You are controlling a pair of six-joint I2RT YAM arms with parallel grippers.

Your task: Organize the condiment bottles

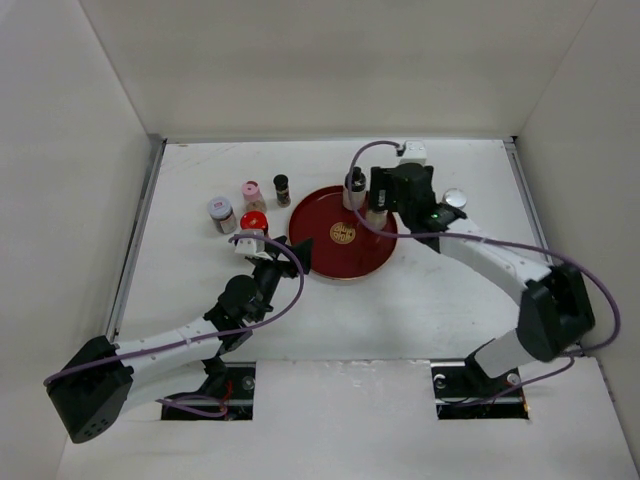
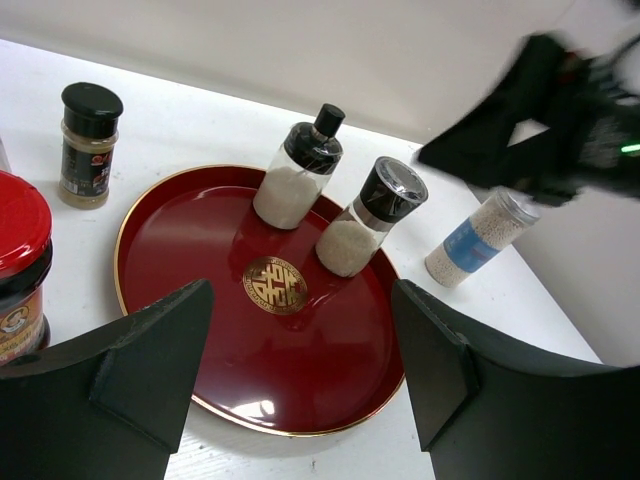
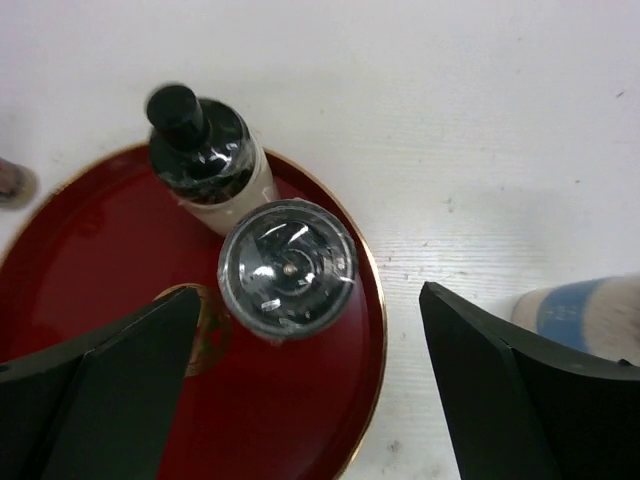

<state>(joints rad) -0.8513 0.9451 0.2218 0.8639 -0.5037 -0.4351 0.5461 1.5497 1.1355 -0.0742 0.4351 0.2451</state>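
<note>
Top view alone shows the small pink-capped jar (image 1: 253,194) left of the tray (image 1: 320,256); left gripper (image 2: 302,305) and right gripper (image 3: 310,300) both gape, gripping nothing.

Bright, even overhead light, soft shadows, a small glare spot on the red tray (image 2: 255,408).

The left arm (image 1: 180,345) and right arm (image 1: 490,255) reach forward, left fingers (image 2: 150,370) and right fingers (image 3: 100,400) spread wide.
</note>
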